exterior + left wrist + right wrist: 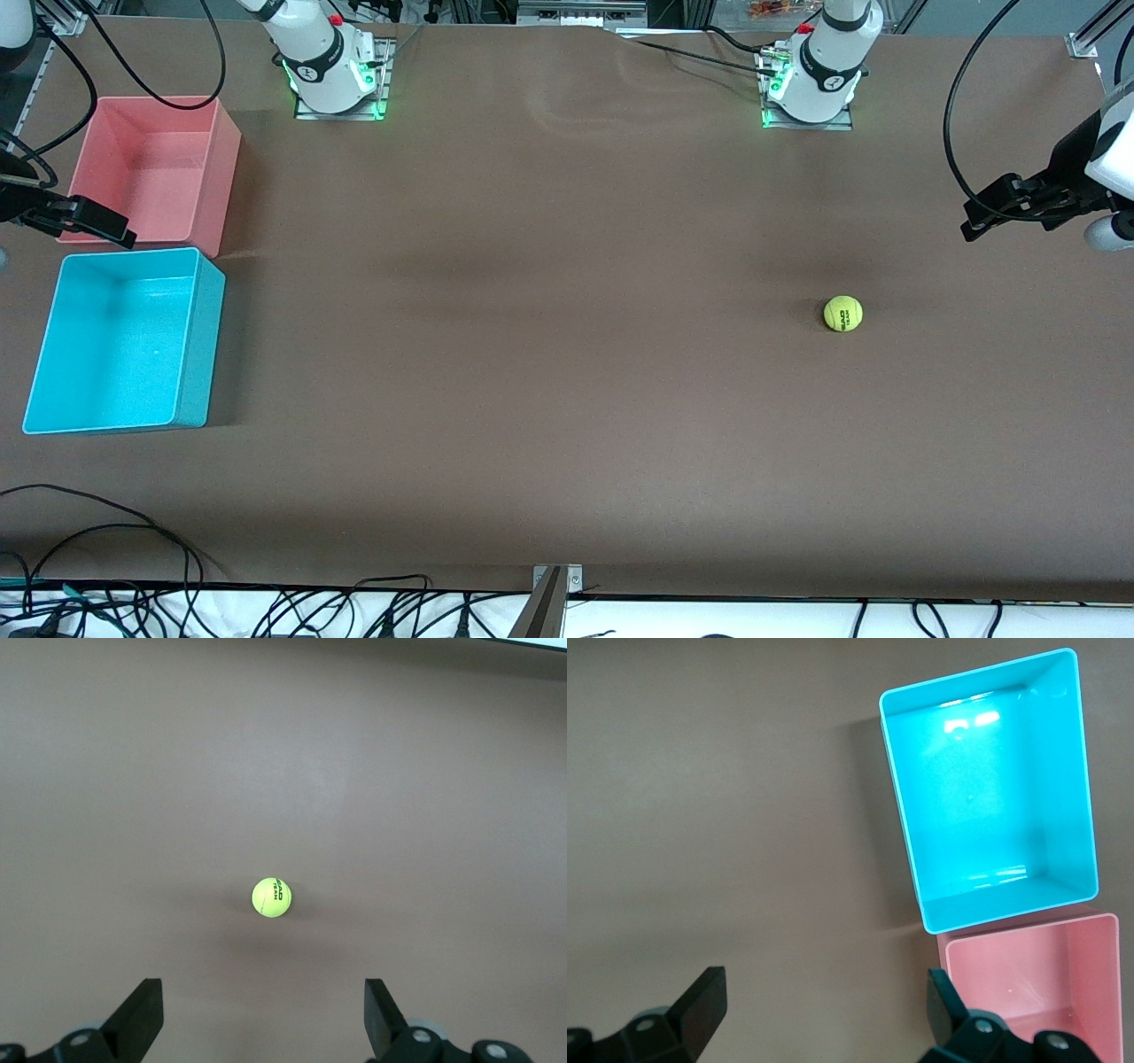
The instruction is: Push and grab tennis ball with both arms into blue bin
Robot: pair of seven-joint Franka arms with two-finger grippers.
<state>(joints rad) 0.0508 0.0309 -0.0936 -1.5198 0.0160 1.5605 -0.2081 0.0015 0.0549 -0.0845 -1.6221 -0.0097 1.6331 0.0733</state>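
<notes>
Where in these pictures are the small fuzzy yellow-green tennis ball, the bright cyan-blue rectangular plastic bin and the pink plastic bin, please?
small fuzzy yellow-green tennis ball [842,313]: front view, centre of the ball.
bright cyan-blue rectangular plastic bin [199,346]: front view, its outer side wall.
pink plastic bin [226,177]: front view, its outer side wall.

Brown table [567,399] carries tennis ball [842,313], blue bin [197,354], pink bin [226,151].

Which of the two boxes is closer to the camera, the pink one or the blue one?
The blue bin. It sits lower in the front view than the pink bin, right beside it, at the right arm's end of the table. Both are empty.
</notes>
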